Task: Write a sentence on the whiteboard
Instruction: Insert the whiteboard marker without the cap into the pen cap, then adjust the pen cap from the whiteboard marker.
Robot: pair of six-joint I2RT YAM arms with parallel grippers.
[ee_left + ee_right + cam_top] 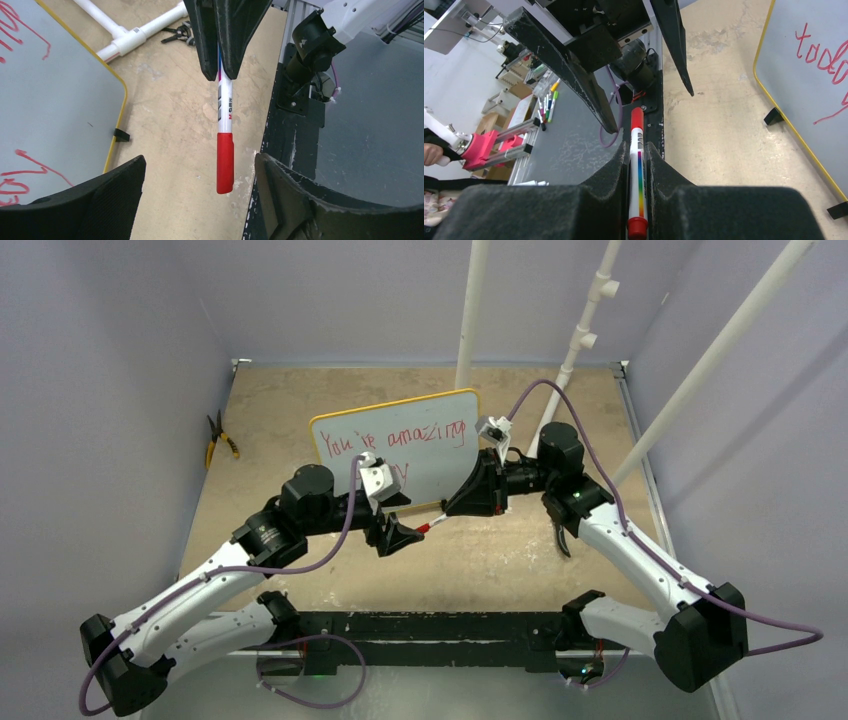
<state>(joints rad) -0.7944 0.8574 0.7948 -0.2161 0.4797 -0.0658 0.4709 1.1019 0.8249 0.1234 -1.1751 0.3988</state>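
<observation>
Above the arms, the top camera shows the rectangular white whiteboard with a thin yellow-orange frame [420,445] standing tilted at the middle of the tan worktop [300,400], with red handwriting across its face. Just in front of its near edge the left fingers [400,535] and the right fingers [470,495] face each other. A white-barrelled marker with a red cap [432,526] bridges the short gap between them. Yellow-handled pliers [218,440] lie well apart at the left edge of the worktop, and white plastic pipes [580,335] rise behind the board.

From the left wrist, the left fingers [100,200] stand wide apart and hold nothing. The marker [225,115] hangs down between them, its red cap touching neither pad. The right fingers [235,35] pinch the marker's upper barrel. The whiteboard's rounded corner [50,100] and one small black foot sit to the left on the worktop [175,100].

From the right wrist, the right fingers [599,200] are clamped tight on the marker [638,165], whose barrel carries a rainbow stripe. Its capped end points at the spread left fingers [569,65]. The whiteboard [809,100] stands to the right, red letters showing on it.
</observation>
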